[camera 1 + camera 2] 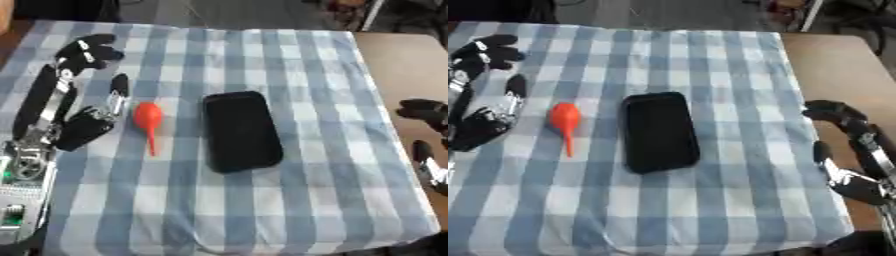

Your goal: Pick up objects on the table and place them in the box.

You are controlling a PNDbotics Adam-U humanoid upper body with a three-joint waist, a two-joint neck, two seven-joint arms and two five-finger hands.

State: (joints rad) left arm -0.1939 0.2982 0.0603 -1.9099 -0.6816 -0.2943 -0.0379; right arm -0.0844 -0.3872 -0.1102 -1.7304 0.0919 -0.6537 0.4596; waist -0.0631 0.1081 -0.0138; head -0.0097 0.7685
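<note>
Left eye view: orange bulb (147, 116) just beside left hand (85, 127) (open).

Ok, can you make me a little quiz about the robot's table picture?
1. True or false: the orange rubber bulb with a thin nozzle lies left of the flat black rectangular box.
2. Which hand is nearer the bulb: A) left hand, B) right hand?
3. Fill in: the checked tablecloth is blue and ____.

Key: 1 true; 2 A; 3 white.
</note>
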